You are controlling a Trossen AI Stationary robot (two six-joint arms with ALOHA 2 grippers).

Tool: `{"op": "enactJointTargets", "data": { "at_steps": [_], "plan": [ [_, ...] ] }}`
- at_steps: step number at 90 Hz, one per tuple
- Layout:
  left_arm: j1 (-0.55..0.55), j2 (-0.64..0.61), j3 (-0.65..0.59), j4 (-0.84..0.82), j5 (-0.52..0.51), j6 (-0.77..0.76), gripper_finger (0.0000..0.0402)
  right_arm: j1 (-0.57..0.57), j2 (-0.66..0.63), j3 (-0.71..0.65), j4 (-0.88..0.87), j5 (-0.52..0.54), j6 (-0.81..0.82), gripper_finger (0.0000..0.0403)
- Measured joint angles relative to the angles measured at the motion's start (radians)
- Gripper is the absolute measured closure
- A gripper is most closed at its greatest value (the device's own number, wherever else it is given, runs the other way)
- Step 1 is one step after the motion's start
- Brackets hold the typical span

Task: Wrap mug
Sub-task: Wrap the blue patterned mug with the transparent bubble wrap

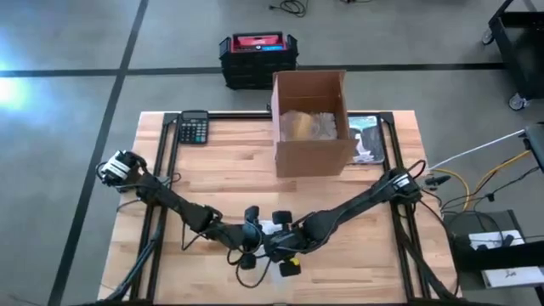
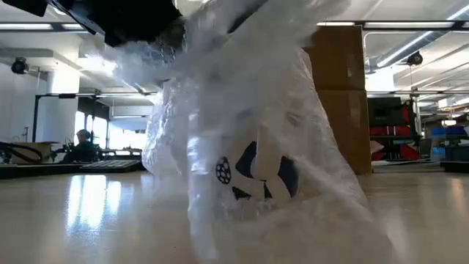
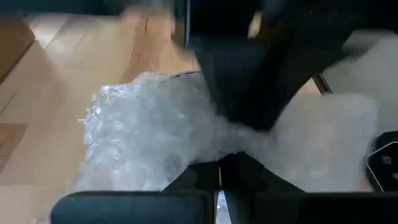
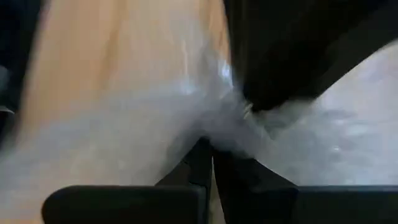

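Note:
A white mug with dark blue marks (image 2: 256,172) stands on the table near its near edge, seen through a sheet of clear bubble wrap (image 2: 242,110) bunched up over it. Both arms meet above it. My left gripper (image 1: 255,235) and my right gripper (image 1: 277,238) are each shut on the bubble wrap (image 3: 149,137), close together. In the high view the arms hide nearly all of the mug and wrap. The wrap's lower folds spread onto the tabletop around the mug. My left gripper pinches a gathered bunch of the bubble wrap (image 3: 231,144) between its two fingers, several layers crumpled together. The wrap fans out from the pinch and drapes down over the mug. My right gripper pinches a gathered bunch of the wrap (image 4: 219,138) between its two fingers, right beside the other gripper's dark body. The sheet spreads out from the hold to both sides.
An open cardboard box (image 1: 310,123) with packing inside stands at the table's far side. A calculator (image 1: 194,127) lies at the far left, and a flat printed pack (image 1: 367,138) lies right of the box. A black and red case (image 1: 257,58) sits on the floor beyond.

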Motion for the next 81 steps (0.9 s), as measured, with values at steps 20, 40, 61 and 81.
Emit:
{"op": "enactJointTargets", "data": {
  "at_steps": [20, 40, 61, 81],
  "plan": [
    [-0.004, -0.093, -0.001, -0.09, 0.007, -0.016, 0.04, -0.003, 0.023, 0.001, 0.002, 0.007, 0.019, 0.0401],
    [-0.044, -0.204, -0.007, -0.32, 0.0, -0.11, 0.0401, -0.003, 0.021, 0.0, 0.002, 0.0, 0.017, 0.0401],
    [-0.094, -0.128, -0.068, -0.128, 0.001, -0.12, 0.0401, -0.008, 0.019, 0.0, 0.007, -0.002, -0.008, 0.0401],
    [-0.078, -0.026, -0.056, 0.167, -0.002, 0.039, 0.0401, -0.009, 0.018, -0.001, 0.014, -0.002, -0.011, 0.0401]
  ]
}}
